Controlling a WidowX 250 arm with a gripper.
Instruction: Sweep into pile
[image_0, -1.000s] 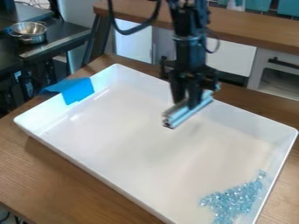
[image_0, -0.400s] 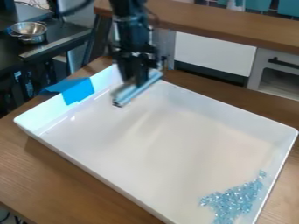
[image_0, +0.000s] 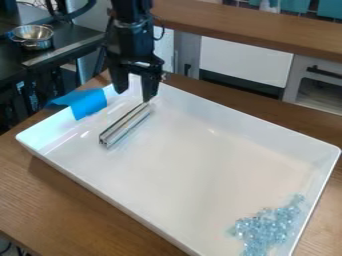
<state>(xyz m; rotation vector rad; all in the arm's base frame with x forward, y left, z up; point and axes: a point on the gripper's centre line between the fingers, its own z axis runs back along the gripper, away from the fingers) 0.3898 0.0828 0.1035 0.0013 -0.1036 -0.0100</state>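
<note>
Table (image_0: 80, 207): brown wood, under a white rectangular tray (image_0: 254, 128).
Silver metal bar (image_0: 125, 124): on the tray's floor, near its left edge.
End effector (image_0: 135, 93): spread, at the bar's far end.
Pale-blue glassy beads (image_0: 267, 227): near-right corner.
Likely release: rise straight, avoid nudging the bar.

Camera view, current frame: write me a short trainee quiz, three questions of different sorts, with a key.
1. True or false: the end effector is open.
2. Where does the metal bar lie?
a) on the wooden table
b) in the white tray
c) in the metal bowl
3. Short answer: what lies at the end of the tray opposite the blue tape?

Key:
1. True
2. b
3. Pale blue glassy bits
</note>
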